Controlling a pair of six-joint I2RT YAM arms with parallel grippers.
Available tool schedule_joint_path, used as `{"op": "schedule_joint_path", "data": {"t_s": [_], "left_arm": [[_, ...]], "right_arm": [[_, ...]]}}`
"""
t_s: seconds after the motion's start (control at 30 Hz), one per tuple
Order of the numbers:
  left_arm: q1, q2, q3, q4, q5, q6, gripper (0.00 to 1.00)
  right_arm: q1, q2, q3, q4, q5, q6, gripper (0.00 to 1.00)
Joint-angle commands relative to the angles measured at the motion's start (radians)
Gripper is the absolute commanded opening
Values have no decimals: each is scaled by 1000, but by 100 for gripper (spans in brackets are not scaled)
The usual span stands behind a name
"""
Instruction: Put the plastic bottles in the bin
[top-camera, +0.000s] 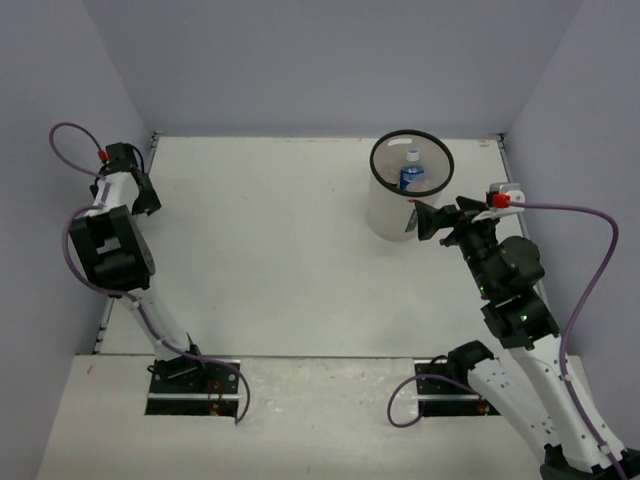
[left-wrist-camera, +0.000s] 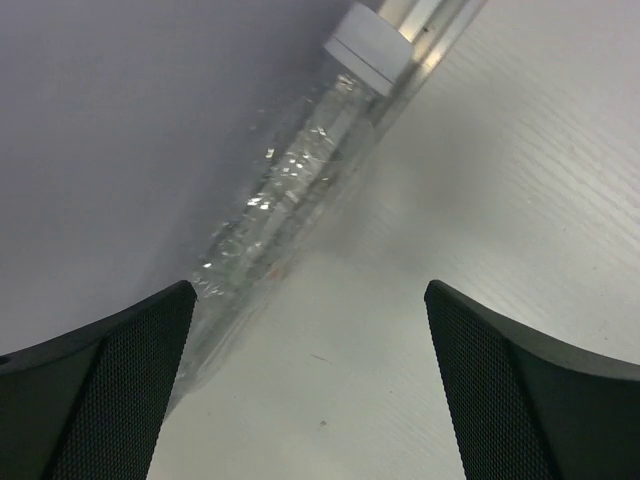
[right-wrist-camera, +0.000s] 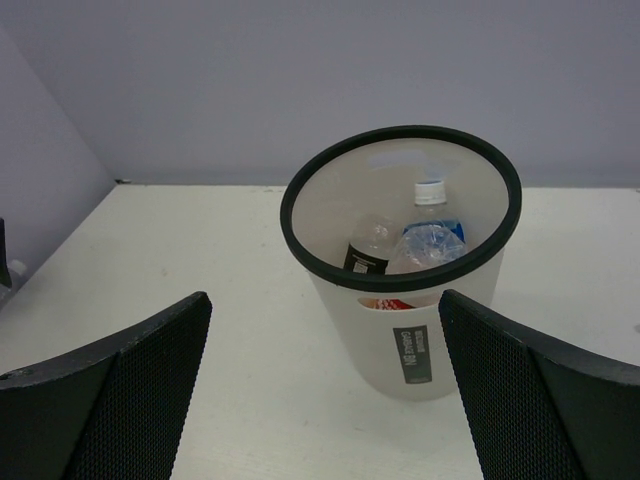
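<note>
**Pads astride the one bottle left out, tight to the wall**

Black mesh pads (left-wrist-camera: 115, 385) of the left end effector (left-wrist-camera: 308, 300) fill the bottom corners of its wrist view. They stand wide apart with nothing between them but bare surface (left-wrist-camera: 520, 150). Just beyond them lies a clear bottle (left-wrist-camera: 290, 180) on its side along the foot of the wall (left-wrist-camera: 120, 120), its white cap (left-wrist-camera: 368, 45) pointing away. Its near end runs in beside the pad on the wall side, so it is off-centre in the opening.

The bin (right-wrist-camera: 350, 330) stands well apart, at the far right of the surface. At least three bottles (right-wrist-camera: 428, 240) are inside it. The right end effector (right-wrist-camera: 325, 296) hovers just beside the bin, jaws spread wide and empty.

The step in hand looks like the grasp of this bottle, probably the last one.

- The wall leaves the outer finger little room. Shift toward the wall until the bottle sits midway between the fingers, or first drag it out from the wall.
- Close across the middle of the body, not the cap end. The thin plastic will likely buckle, so squeeze gently.
- Lift well clear before crossing to the bin, and mind the right arm parked there.
- Release only when the bottle is over the rim.
</note>
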Motion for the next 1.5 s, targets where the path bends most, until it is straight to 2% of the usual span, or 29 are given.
{"op": "schedule_joint_path", "data": {"t_s": [0.0,0.07,0.13,0.27,0.5,0.8,1.03,1.13,1.3,1.33,1.4,1.47], "left_arm": [[54,-6,49,3,162,57,100],[92,-30,50,44,309,66,100],[97,-11,80,28,334,90,100],[106,56,153,-24,165,171,100],[123,80,58,21,-29,174,100],[119,89,-48,34,-105,167,100],[86,182,-85,9,-154,153,100],[75,225,-78,-1,-119,150,94],[74,240,-73,-5,-79,150,66],[74,239,-71,-5,-67,151,65],[74,231,-63,-7,-60,151,45],[74,220,-55,-8,-45,149,30]], "right_arm": [[-1,-24,-28,65,64,-30,99],[-1,-25,-23,65,68,-37,99],[-1,-24,-21,65,68,-41,99],[-1,-24,-20,65,71,-42,99],[-1,-9,-25,74,85,-43,99],[-1,11,-28,84,132,-57,99],[-1,-3,-34,84,152,-61,99],[-1,-19,-39,85,158,-60,99],[-1,-31,-47,91,167,-60,99],[-1,-32,-47,91,167,-61,99],[-1,-32,-50,96,168,-59,99],[-1,-32,-52,98,168,-58,99]]}}
